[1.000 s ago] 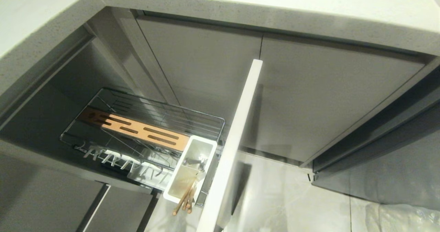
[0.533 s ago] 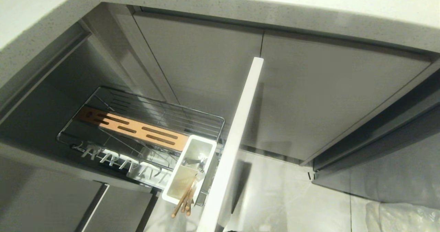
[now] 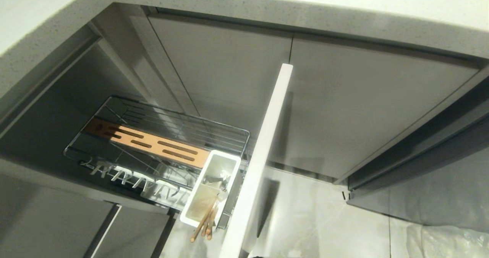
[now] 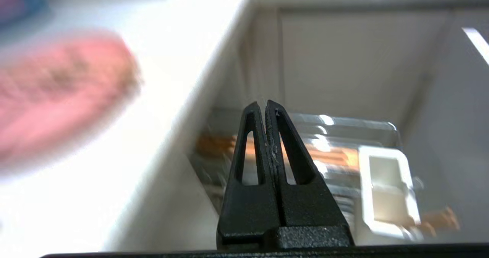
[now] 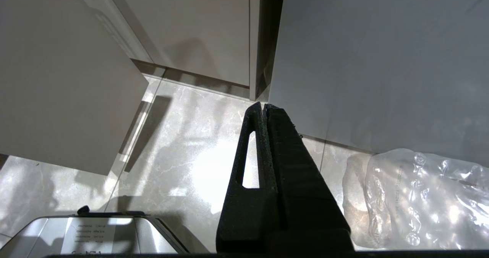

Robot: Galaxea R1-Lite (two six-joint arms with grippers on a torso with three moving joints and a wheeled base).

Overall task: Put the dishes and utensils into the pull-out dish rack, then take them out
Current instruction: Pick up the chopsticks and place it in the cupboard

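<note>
Kitchen setting, head view: pale speckled countertop (image 3: 267, 2) is running along the top, with grey cabinet doors (image 3: 363, 105) sitting below it and glossy floor tiles (image 3: 305, 219) lying at the bottom.
Dish rack, head view: pull-out dish rack (image 3: 160, 135) is standing drawn out of the lower cabinet, its wooden strip (image 3: 149, 145) lying across the wire basket and its pale front panel (image 3: 259, 162) showing edge-on.
Utensils, head view: chopsticks (image 3: 204, 221) are leaning in the white caddy (image 3: 210, 189) at the rack's front corner, tips sticking out past its rim; neither arm is showing.
Left wrist view: left gripper (image 4: 265, 105) is hovering above the rack with its jaws pressed together, holding nothing; a blurred pink plate (image 4: 57, 93) is lying on the countertop to one side.
Right wrist view: right gripper (image 5: 263, 106) is hanging over the floor tiles, jaws closed and empty, with crumpled clear plastic wrap (image 5: 416, 197) lying near it.
</note>
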